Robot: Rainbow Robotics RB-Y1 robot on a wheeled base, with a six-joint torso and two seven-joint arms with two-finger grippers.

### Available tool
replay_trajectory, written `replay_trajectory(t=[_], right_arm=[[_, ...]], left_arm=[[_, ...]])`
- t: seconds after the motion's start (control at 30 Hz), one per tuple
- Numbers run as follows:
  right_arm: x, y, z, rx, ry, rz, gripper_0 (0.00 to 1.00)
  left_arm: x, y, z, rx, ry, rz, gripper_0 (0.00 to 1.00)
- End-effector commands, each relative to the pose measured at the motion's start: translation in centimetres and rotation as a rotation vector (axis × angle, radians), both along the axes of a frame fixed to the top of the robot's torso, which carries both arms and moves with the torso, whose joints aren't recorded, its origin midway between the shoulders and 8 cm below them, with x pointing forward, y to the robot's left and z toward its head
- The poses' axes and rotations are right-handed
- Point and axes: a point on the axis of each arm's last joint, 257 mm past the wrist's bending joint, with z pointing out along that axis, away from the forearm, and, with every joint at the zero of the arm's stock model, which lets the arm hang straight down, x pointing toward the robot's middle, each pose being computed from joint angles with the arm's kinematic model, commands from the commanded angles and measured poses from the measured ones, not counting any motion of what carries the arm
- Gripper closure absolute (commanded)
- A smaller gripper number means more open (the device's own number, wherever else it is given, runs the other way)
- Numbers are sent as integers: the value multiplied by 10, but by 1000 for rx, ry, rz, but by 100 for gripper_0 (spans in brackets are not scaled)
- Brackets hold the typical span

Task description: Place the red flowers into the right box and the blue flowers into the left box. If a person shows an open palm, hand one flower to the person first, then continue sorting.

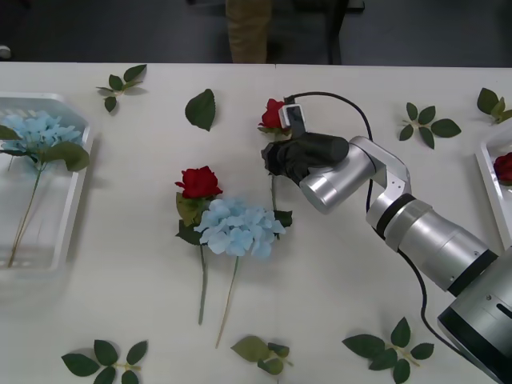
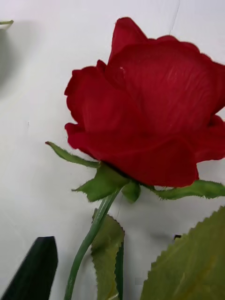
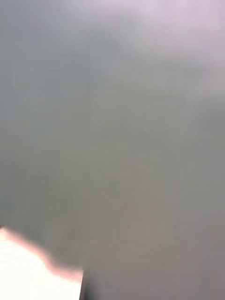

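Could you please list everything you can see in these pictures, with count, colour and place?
red flowers: three, deep red; one at the table's middle, one by the right gripper, one in the right box.
blue flowers: two, pale blue; one at the middle touching the first rose, one in the left box.
left box: one, white, left edge of the table.
right box: one, white, right edge.
leaf sprigs: about eight, green, scattered, such as one at the far middle.
table: one, white.
person: one, khaki trousers, beyond the far edge.
right gripper: one, black, low at the far rose's stem.
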Motion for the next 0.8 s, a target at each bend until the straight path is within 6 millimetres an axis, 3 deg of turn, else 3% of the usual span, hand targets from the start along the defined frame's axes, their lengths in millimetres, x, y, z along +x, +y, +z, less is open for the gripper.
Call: replay_trajectory(t=[0.03, 0.17, 0.33, 0.37, 0.43, 0.47, 0.8], right_arm=[[6, 27, 16, 1, -48, 30, 72], [9, 24, 18, -21, -66, 29, 100], [15, 15, 24, -49, -93, 19, 100], [16, 13, 25, -51, -95, 16, 100], [18, 9, 27, -52, -99, 8, 100], [20, 6, 29, -54, -104, 1, 100], [31, -42, 52, -88, -79, -80, 100]], left_arm=[[36, 31, 23, 182, -66, -54, 100], [47, 39, 23, 219, -66, -39, 100], [50, 45, 23, 219, -80, -31, 100], [50, 45, 24, 221, -81, -31, 94], [50, 46, 23, 225, -78, -33, 22], [50, 45, 24, 224, -80, -35, 0], [42, 36, 15, 173, -40, -28, 0]])
